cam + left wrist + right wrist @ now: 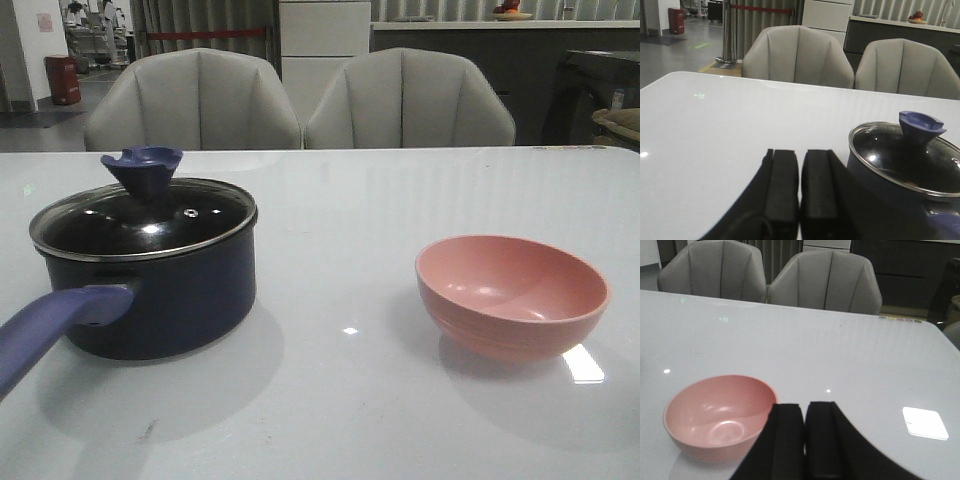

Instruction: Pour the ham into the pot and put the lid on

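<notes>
The dark navy pot stands at the table's left, its blue-purple handle pointing toward the near edge. The glass lid with its flared blue knob rests flat on the pot's rim. The ham is hidden; the glass is too dark to see through. The pink bowl at the right is empty. In the left wrist view my left gripper is shut on nothing, just beside the pot and lid. In the right wrist view my right gripper is shut and empty, next to the bowl.
Two grey chairs stand behind the far edge of the white table. Neither arm shows in the front view.
</notes>
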You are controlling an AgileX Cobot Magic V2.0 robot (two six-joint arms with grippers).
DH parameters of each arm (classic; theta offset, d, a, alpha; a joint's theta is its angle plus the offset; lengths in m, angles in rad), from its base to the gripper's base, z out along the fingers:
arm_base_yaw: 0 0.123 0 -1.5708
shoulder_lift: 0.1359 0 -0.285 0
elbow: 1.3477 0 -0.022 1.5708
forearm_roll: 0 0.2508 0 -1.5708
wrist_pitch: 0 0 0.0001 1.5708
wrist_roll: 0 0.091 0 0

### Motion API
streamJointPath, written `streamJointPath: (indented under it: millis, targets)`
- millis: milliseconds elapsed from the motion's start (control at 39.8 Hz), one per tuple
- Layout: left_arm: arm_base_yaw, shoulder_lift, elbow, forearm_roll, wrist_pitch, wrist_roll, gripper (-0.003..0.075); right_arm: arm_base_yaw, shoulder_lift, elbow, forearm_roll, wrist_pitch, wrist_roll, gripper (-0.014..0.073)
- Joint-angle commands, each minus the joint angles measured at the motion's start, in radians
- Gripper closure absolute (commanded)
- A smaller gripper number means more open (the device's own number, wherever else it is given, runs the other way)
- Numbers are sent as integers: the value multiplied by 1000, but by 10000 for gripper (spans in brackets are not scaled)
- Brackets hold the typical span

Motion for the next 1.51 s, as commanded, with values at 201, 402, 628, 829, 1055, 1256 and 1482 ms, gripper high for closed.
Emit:
streamJointPath:
  millis: [201, 402, 628, 829, 1055, 1256, 1482]
  targets:
    - [2, -20, 33, -8, -75, -10, 607, -12, -162, 20, -42, 16, 43, 445]
    - [2, -20, 33, -8, -75, -10, 607, -12, -165, 20, -6, -22, 43, 445]
    - [2, -20, 33, -8, -75, -10, 606, -12, -165, 20, -6, -24, 43, 445]
    - [2, -20, 33, -8, -75, -10, 607, -12, -165, 20, -6, -24, 43, 445]
    - [2, -20, 33, -8, -75, -10, 606, -12, -165, 20, -6, -24, 43, 445]
    - [2, -20, 33, -8, -75, -10, 607, -12, -165, 20, -6, -24, 43, 445]
    - [2, -20, 33, -8, -75, -10, 607, -12, -165, 20, -6, -24, 43, 445]
